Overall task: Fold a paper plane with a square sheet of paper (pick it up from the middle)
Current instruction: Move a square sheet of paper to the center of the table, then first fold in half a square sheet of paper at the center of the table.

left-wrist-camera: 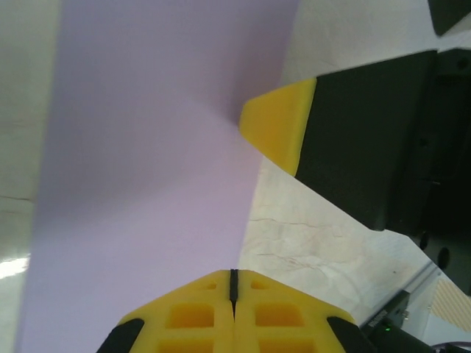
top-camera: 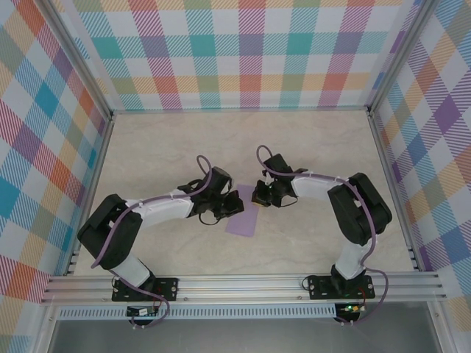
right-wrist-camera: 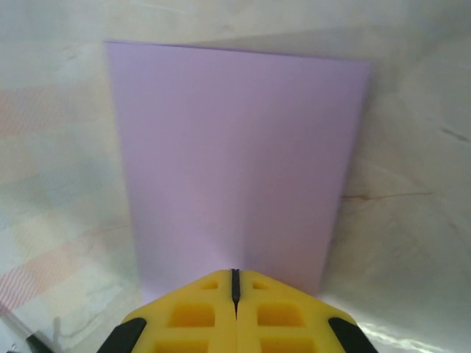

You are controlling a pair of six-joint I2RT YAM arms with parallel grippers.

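Currently: sheet (top-camera: pixel 244 219), middle of table (top-camera: pixel 147 147), between left gripper (top-camera: pixel 234 204) and right gripper (top-camera: pixel 257 195), both closed.
Thin, limp, creases easily; I'd pinch its middle.

One lavender paper sheet (top-camera: pixel 243 220), two claws (top-camera: pixel 234 203) (top-camera: pixel 259 194).

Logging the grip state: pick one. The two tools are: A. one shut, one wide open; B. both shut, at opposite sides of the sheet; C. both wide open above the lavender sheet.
B: left tool and right tool each show jaws meeting without a gap, on opposite sides of the square sheet of paper.
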